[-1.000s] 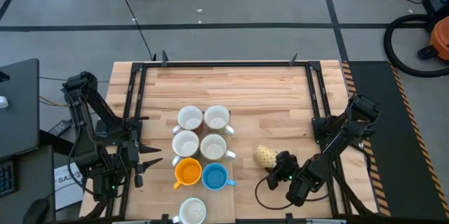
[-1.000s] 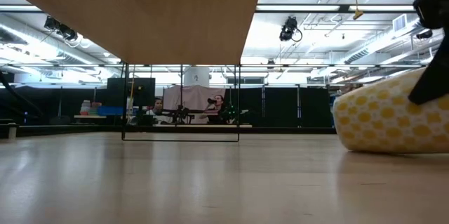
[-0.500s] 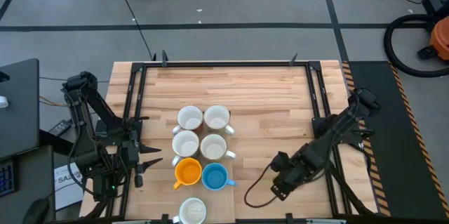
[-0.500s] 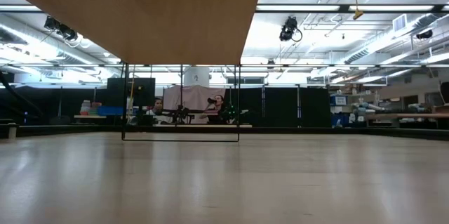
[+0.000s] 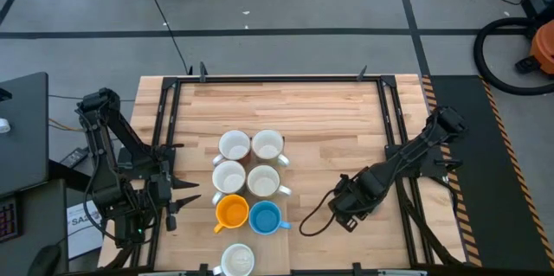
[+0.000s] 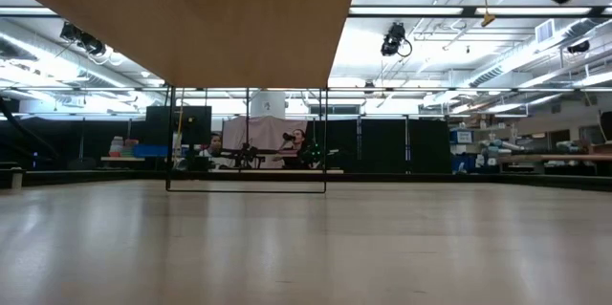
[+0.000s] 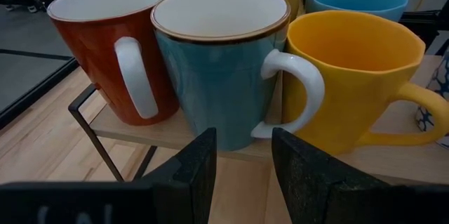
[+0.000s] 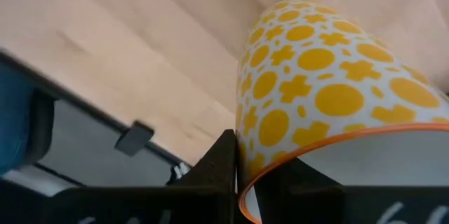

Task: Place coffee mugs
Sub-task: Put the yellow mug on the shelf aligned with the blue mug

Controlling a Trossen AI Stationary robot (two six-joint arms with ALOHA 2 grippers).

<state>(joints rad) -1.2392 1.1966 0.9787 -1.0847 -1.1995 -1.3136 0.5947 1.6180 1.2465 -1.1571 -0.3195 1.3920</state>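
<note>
Yellow patterned mug [image 8: 330, 90] was pinched at rim by right gripper [image 5: 346, 207]; best kept level, lowered beside blue mug [image 5: 264, 217]. Left gripper [image 7: 242, 161] fingers: spread.

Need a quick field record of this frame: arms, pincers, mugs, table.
right pincer: shut on the rim of the yellow patterned mug, carried above the table, right of the mug group
left pincer: open, parked at the table's left edge, holding nothing
mug group: two columns, four white-lined coloured mugs, then orange mug and blue mug
extra white mug: at the near edge
</note>
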